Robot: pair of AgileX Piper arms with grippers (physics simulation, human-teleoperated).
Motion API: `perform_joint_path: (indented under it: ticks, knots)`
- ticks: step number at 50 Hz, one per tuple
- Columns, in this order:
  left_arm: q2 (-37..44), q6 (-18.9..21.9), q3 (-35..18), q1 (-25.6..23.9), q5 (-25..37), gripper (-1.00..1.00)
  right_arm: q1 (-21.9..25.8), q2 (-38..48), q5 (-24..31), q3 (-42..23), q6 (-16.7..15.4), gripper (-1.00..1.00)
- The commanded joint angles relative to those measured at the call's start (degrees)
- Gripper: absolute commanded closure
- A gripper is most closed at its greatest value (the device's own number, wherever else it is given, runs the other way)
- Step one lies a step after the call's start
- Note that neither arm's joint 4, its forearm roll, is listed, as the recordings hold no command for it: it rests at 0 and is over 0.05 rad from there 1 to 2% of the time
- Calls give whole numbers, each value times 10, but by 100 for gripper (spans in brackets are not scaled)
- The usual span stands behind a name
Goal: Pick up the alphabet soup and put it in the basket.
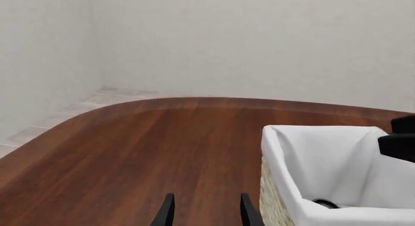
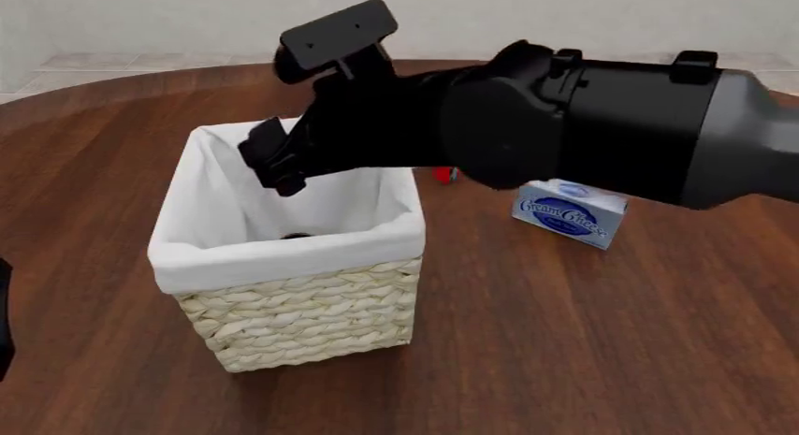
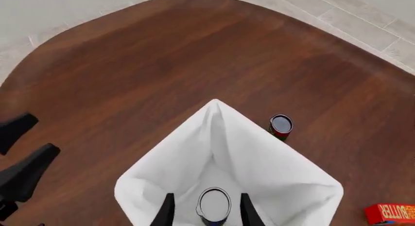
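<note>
The alphabet soup (image 3: pixel 214 205), a can with a silver top, stands on the floor of the basket (image 2: pixel 294 313). Its top shows low inside the white liner (image 1: pixel 325 203) and as a dark spot in the front view (image 2: pixel 296 236). My right gripper (image 3: pixel 207 197) hangs over the basket's mouth (image 2: pixel 268 164). It is open, and its fingers are wider apart than the can far below them. My left gripper (image 1: pixel 207 197) is open and holds nothing. It hovers over bare table beside the basket's wall (image 1: pixel 272 201).
A can with a dark top and red label (image 3: pixel 281 125) stands on the table just beyond the basket. A blue-white cream cheese box (image 2: pixel 568 213) lies to the right. An orange-red butter box (image 3: pixel 389 214) lies nearby. The right arm (image 2: pixel 600 126) spans the scene.
</note>
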Motion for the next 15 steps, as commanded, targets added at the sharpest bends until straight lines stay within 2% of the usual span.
perform_joint_path:
  ticks: [1, 15]
  knots:
    - [0, 1, -5, -5, 3, -100, 15, -70, -12, 47, 9, -100]
    - [0, 2, -16, -12, 8, -100, 25, -129, -35, 101, 22, -100]
